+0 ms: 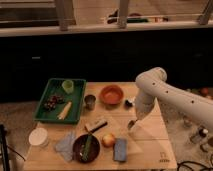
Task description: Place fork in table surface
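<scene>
The light tan wooden table surface (150, 142) fills the lower middle, with a small dark mark (162, 161) by its front right corner. My white arm comes in from the right, and my gripper (132, 124) points down above the tabletop, in front of the orange bowl (111, 94) and right of the brown bar (96, 124). I cannot make out the fork; if it is at the gripper's tip, the wrist hides it.
A green tray (44, 114) at the left holds a green cup, grapes and a pale item. Also on the table are a metal cup (90, 101), a small dark scoop (129, 102), a dark bowl with a green stick (86, 147), a yellow fruit (108, 140), a blue sponge (120, 149) and a white lid (38, 136).
</scene>
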`<state>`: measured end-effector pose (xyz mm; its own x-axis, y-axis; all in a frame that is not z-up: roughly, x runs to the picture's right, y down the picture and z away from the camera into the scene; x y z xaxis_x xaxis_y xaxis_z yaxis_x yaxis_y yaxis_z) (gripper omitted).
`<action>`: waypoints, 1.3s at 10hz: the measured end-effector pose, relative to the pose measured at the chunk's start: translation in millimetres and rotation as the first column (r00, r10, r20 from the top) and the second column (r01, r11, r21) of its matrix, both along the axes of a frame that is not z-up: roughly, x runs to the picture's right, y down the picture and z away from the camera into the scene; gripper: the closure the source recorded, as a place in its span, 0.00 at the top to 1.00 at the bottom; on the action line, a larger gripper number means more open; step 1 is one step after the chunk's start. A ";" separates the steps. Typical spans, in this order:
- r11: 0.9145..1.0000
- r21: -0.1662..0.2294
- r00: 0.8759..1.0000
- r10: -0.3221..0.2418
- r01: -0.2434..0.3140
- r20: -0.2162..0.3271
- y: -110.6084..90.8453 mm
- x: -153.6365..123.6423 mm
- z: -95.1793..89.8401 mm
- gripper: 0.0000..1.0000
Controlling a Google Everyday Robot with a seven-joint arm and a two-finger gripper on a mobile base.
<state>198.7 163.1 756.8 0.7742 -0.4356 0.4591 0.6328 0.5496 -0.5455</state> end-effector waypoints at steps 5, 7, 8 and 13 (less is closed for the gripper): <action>0.999 -0.029 0.998 -0.014 0.016 0.068 29.0 13.5 29.2 0.00; 0.999 -0.054 0.996 0.004 0.001 0.086 37.5 19.4 35.5 0.09; 0.998 -0.064 0.996 0.008 -0.002 0.090 41.0 21.2 37.7 0.18; 0.996 -0.094 0.994 0.007 0.004 0.114 57.0 22.9 46.0 0.71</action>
